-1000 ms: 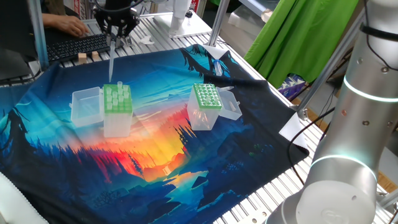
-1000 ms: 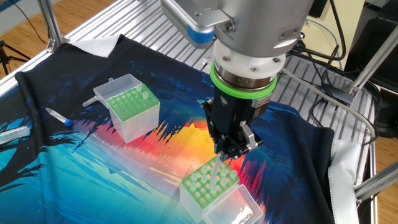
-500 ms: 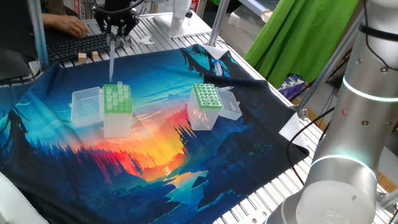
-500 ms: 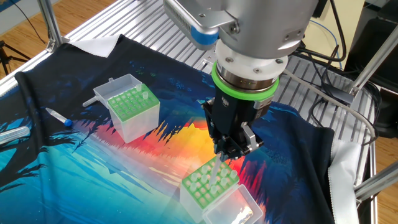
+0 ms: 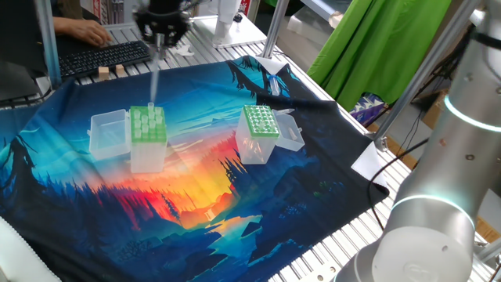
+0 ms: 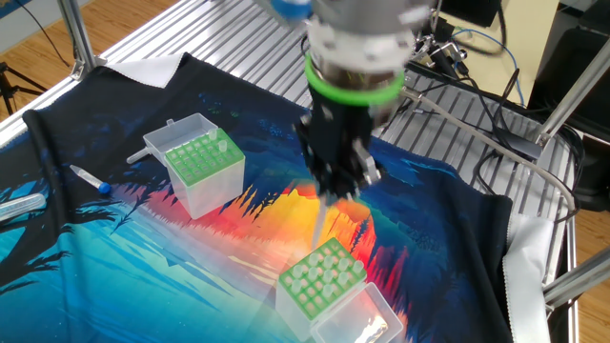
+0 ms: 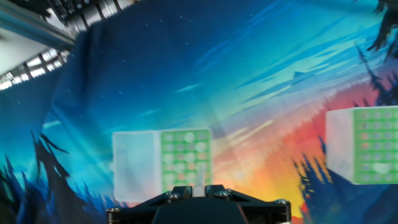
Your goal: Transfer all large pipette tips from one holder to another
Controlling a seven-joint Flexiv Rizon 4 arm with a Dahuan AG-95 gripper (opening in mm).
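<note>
Under the claw (image 6: 329, 195), pinching a pipette tip (image 5: 153, 82), lies a sunset-printed cloth (image 5: 196, 180) on a slatted metal table (image 6: 191, 29); green curtain (image 5: 376, 47) beyond.

Wide-holed green box (image 7: 185, 163) w/ open lid below, tip (image 7: 199, 180) above it, 2nd box (image 7: 368, 146) at right

One large pipette tip (image 5: 153, 83), slender and translucent, hangs upright above the wide-holed light-green holder (image 5: 146, 125), clear of it; the narrower darker-green holder (image 5: 260, 121) stands well apart from that holder, lid open.
</note>
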